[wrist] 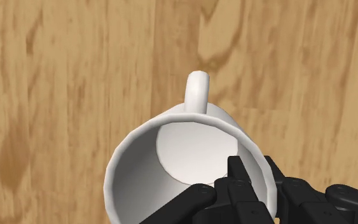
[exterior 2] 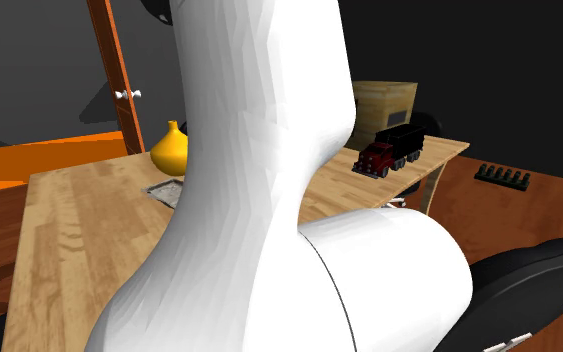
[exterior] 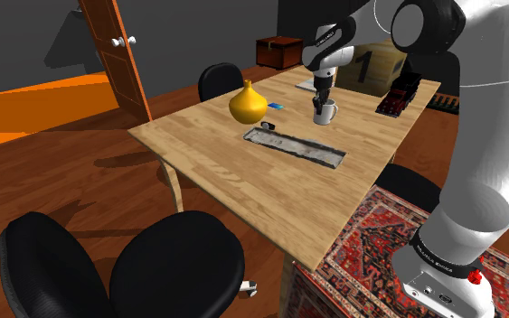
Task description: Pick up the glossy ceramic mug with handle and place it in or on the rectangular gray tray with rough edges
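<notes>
A white mug (exterior: 327,113) with a handle stands upright on the wooden table (exterior: 243,190), beyond the long far side of the grey tray (exterior: 295,147). My black gripper (exterior: 321,107) reaches straight down onto the mug. In the wrist view the mug (wrist: 171,146) shows its open mouth, with the handle pointing away from my gripper (wrist: 257,170). One finger sits inside the rim and the other outside, shut on the mug's wall about a quarter turn from the handle. A corner of the tray (exterior 2: 164,190) peeks out beside the arm in the second exterior view.
A yellow vase (exterior: 249,104) stands near one end of the tray, with a small blue item (exterior: 274,106) behind it. A red and black toy truck (exterior: 400,94) and a cardboard box (exterior: 370,63) sit at the table's far edge. Black chairs (exterior: 121,266) surround the table.
</notes>
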Robot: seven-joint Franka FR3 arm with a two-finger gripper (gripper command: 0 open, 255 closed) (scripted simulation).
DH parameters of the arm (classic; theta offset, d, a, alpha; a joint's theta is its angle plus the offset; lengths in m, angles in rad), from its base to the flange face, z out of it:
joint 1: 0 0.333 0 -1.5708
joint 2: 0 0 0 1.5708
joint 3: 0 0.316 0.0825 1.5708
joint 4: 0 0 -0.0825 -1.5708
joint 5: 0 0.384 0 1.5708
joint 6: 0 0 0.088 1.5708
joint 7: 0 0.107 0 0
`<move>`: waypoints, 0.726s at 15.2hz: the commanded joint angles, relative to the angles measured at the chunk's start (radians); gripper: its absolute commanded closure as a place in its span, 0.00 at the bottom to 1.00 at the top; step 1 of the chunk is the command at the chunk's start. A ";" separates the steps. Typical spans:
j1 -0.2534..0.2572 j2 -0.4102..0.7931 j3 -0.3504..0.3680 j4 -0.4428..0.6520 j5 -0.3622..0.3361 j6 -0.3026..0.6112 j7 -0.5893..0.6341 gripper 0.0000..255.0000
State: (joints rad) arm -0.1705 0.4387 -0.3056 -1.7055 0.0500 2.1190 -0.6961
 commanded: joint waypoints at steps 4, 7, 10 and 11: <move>0.000 0.000 0.000 0.000 0.000 0.000 0.000 1.00; 0.001 -0.012 -0.002 0.011 -0.004 -0.022 0.001 1.00; 0.003 -0.027 -0.004 0.029 -0.008 -0.056 0.002 1.00; 0.003 -0.032 -0.005 0.036 -0.010 -0.067 0.002 1.00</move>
State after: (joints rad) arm -0.1682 0.4146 -0.3095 -1.6737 0.0425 2.0642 -0.6947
